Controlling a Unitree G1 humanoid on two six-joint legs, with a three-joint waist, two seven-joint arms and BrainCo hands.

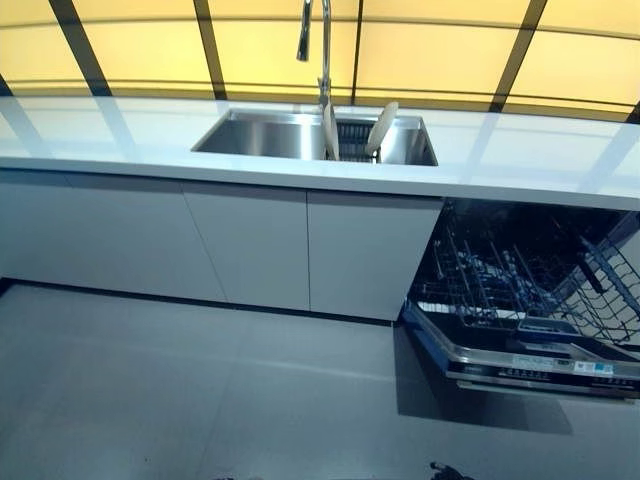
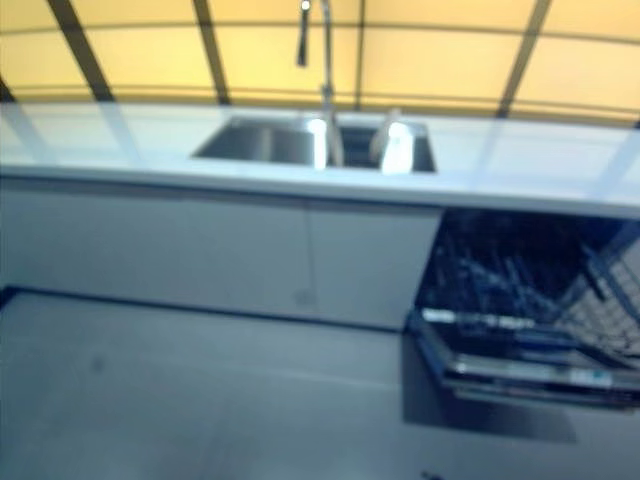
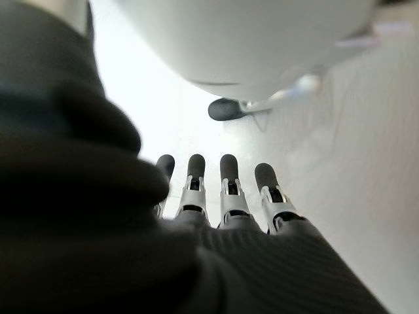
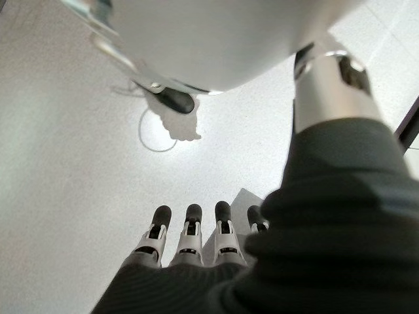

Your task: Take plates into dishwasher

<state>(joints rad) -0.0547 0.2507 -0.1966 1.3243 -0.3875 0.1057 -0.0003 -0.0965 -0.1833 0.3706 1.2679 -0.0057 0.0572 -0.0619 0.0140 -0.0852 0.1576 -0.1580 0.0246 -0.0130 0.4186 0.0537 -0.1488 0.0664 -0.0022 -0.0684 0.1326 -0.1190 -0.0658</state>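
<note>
Two white plates stand on edge in a rack in the right half of the steel sink [image 1: 250, 135]: one plate [image 1: 330, 131] by the tap, the other plate [image 1: 381, 127] to its right. The dishwasher [image 1: 530, 290] stands open under the counter at the right, its lower rack [image 1: 500, 285] pulled out over the dropped door. My left hand [image 3: 216, 196] and my right hand [image 4: 196, 239] show only in their wrist views, hanging over the floor with straight fingers, holding nothing.
A tall tap [image 1: 322, 45] rises behind the sink. The white counter [image 1: 120, 135] runs across the view above grey cabinet doors [image 1: 250, 245]. The grey floor [image 1: 200, 400] lies in front. The dishwasher door [image 1: 520, 365] juts out into the floor at the right.
</note>
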